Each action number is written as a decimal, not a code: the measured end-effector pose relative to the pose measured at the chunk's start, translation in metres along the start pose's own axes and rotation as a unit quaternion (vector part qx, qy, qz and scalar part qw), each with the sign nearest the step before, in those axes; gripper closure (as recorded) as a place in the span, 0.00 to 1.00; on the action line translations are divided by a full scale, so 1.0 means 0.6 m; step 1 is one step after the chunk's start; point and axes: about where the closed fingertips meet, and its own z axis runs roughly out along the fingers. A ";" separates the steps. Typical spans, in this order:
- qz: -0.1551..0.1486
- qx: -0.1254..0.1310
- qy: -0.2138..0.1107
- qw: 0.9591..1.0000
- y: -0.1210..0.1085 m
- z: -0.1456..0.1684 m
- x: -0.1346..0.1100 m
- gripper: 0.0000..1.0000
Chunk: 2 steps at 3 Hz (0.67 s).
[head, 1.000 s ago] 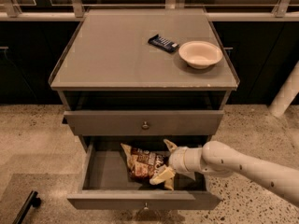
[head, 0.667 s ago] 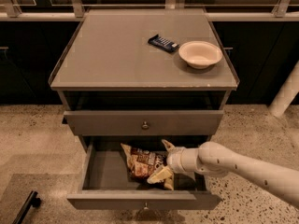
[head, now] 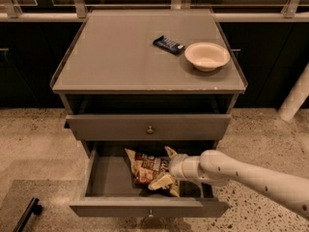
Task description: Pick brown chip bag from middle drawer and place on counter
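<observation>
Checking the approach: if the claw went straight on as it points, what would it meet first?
The brown chip bag in the open middle drawer: the claw points straight at it, apparently touching, though depth is unclear.

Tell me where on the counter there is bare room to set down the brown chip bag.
On the counter, the left half and the front strip are bare, up to the dark-blue bar wrapper. The right rear is crowded: wrapper and cream bowl lie close together. The claw is in the open middle drawer, at the brown chip bag.
</observation>
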 end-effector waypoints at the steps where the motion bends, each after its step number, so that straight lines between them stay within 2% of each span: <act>1: -0.003 0.008 0.001 1.000 -0.006 0.012 -0.001 0.00; 2: 0.004 0.015 0.011 1.000 -0.006 0.021 0.016 0.00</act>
